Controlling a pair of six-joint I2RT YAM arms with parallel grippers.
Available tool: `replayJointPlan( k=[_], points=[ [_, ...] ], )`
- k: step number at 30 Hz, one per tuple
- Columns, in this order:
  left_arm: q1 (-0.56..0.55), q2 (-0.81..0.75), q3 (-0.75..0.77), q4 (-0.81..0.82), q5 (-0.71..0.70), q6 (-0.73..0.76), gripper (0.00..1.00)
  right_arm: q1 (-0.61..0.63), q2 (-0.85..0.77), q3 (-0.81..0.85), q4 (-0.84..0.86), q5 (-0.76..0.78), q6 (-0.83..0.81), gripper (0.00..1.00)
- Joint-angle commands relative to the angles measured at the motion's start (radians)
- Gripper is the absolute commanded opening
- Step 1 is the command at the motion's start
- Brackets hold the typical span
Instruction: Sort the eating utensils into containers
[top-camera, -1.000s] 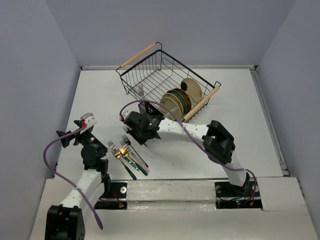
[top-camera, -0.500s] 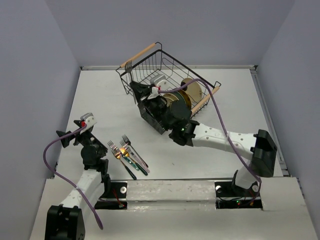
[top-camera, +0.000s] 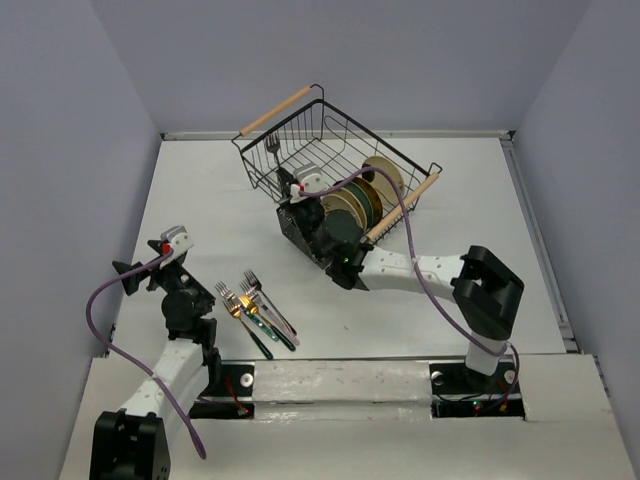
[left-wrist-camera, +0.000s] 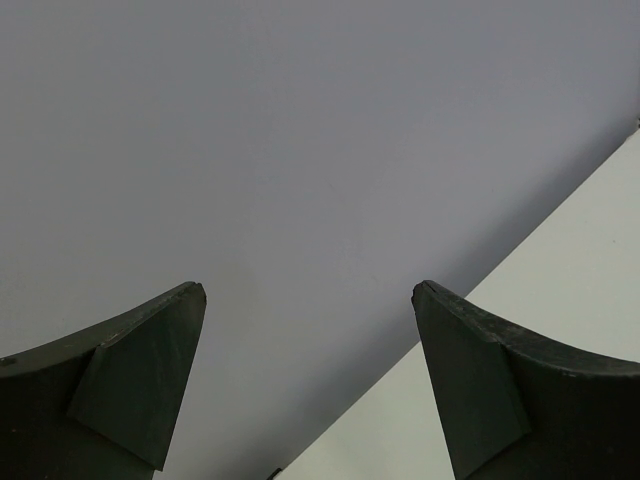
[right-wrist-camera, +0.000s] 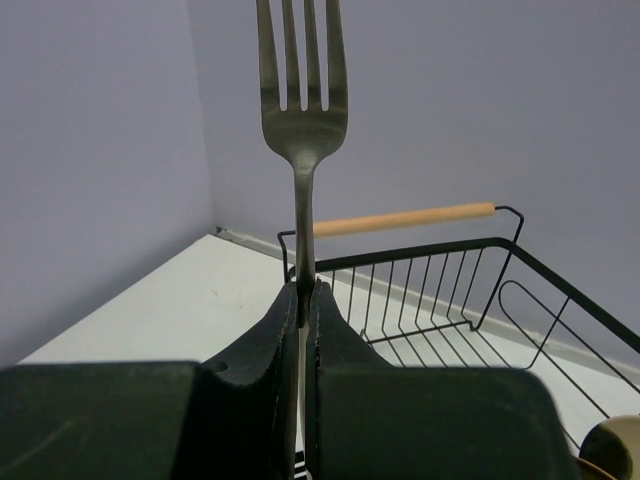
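Wire basket (top-camera: 275, 110) at the far side of the table (top-camera: 480, 200): plates (top-camera: 362, 198) stand on edge in its right end. Black caddy (top-camera: 293, 230) just in front of the basket, mostly covered by the right arm; its contents cannot be made out. Right gripper (right-wrist-camera: 303, 296) clamped on the stem of a silver fork (right-wrist-camera: 300, 100), tines up, beside the basket's near-left wall. Other forks (top-camera: 255, 310) lie bunched on the table near the left arm; they overlap, so the count is unclear. Left gripper (left-wrist-camera: 308, 292) jaws apart, holding nothing.

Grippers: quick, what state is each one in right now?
Left gripper: open, holding nothing.
Right gripper: closed on the handle of a silver fork.
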Motion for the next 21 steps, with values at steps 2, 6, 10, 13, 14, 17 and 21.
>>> replayJointPlan(
  k=[2,6,10,13,14,17,21],
  points=[
    [0.005,-0.005,-0.169,0.42,-0.005,-0.018,0.99,-0.018,0.025,-0.044,0.13,0.051,0.022,0.0],
    [0.005,-0.007,-0.172,0.42,-0.008,-0.015,0.99,-0.018,0.04,-0.093,0.137,0.074,0.06,0.0],
    [0.005,-0.005,-0.172,0.42,-0.005,-0.017,0.99,-0.018,0.04,-0.136,0.149,0.08,0.073,0.0],
    [0.003,-0.007,-0.171,0.414,-0.002,-0.023,0.99,-0.018,0.049,-0.144,0.134,0.081,0.067,0.0],
    [0.004,-0.009,-0.171,0.414,0.0,-0.023,0.99,-0.018,0.054,-0.144,0.13,0.086,0.066,0.0],
    [0.005,-0.007,-0.171,0.414,-0.002,-0.021,0.99,-0.018,0.066,-0.141,0.12,0.113,0.062,0.12],
    [0.005,-0.013,-0.171,0.412,-0.003,-0.021,0.99,-0.018,0.058,-0.14,0.081,0.109,0.077,0.38]
  ],
)
